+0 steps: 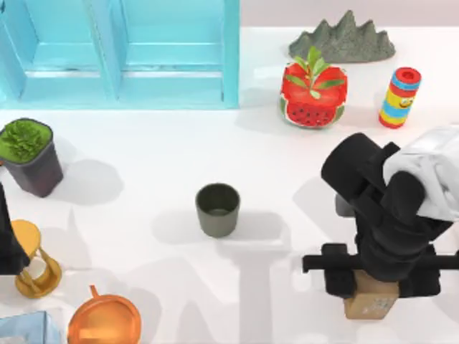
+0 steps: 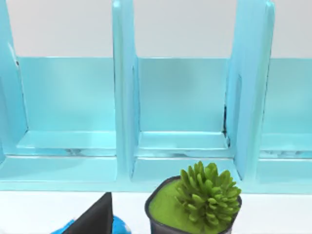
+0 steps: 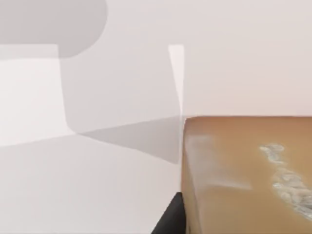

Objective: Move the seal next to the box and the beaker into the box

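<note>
The blue box [image 1: 122, 54], an open-fronted shelf with upright dividers, stands along the far edge of the table [image 1: 165, 158] on the top view's left, well apart from the right gripper [image 1: 373, 283], which is the 1 at work. That gripper hangs low at the near right of the table, directly over the seal [image 1: 371, 301], the tan block whose near end pokes out from under the wrist; in the right wrist view the seal [image 3: 243, 175] sits close against the camera with a dark finger edge [image 3: 168, 222] beside its side face. I cannot tell whether the fingers are closed on the block or merely straddling it, since the arm body hides them from above. The beaker [image 1: 217, 209] stands upright in the middle of the table, to the left of the right gripper and well apart from it, untouched and outside the box. The left arm [image 1: 7, 236] sits parked at the left edge, its wrist camera facing the box [image 2: 126, 146] and the dark pot with a green plant [image 2: 195, 207]. I judge step 1 of 2 to be in hand: securing the seal. The next move calls for a firm hold on the block's side faces, then a lift and a long carry leftward and away, passing clear of the beaker and setting the seal down just beside the box, not inside it.
</note>
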`<state>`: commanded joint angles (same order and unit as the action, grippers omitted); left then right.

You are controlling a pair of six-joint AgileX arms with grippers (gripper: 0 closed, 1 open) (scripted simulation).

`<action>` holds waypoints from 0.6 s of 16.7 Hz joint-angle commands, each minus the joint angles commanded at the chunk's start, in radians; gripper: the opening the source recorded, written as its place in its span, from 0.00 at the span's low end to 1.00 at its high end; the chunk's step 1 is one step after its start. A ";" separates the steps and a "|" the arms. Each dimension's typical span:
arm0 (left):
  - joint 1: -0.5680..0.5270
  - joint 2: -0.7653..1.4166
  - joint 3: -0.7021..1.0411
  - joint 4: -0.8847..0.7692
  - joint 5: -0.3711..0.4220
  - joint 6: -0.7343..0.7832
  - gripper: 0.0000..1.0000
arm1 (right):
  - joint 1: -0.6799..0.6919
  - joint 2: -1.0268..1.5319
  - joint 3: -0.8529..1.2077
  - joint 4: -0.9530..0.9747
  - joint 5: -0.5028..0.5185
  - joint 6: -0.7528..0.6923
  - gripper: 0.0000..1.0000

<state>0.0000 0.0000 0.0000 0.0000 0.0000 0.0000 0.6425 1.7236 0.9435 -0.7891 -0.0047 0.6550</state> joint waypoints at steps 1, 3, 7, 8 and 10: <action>0.000 0.000 0.000 0.000 0.000 0.000 1.00 | 0.000 0.000 0.000 0.000 0.000 0.000 0.00; 0.000 0.000 0.000 0.000 0.000 0.000 1.00 | -0.005 -0.005 0.001 -0.003 0.001 -0.002 0.00; 0.000 0.000 0.000 0.000 0.000 0.000 1.00 | -0.100 -0.089 0.036 -0.116 0.000 -0.101 0.00; 0.000 0.000 0.000 0.000 0.000 0.000 1.00 | -0.137 -0.121 0.048 -0.166 0.000 -0.138 0.00; 0.000 0.000 0.000 0.000 0.000 0.000 1.00 | -0.218 -0.190 0.072 -0.278 0.000 -0.219 0.00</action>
<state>0.0000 0.0000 0.0000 0.0000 0.0000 0.0000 0.4250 1.5336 1.0157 -1.0667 -0.0045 0.4363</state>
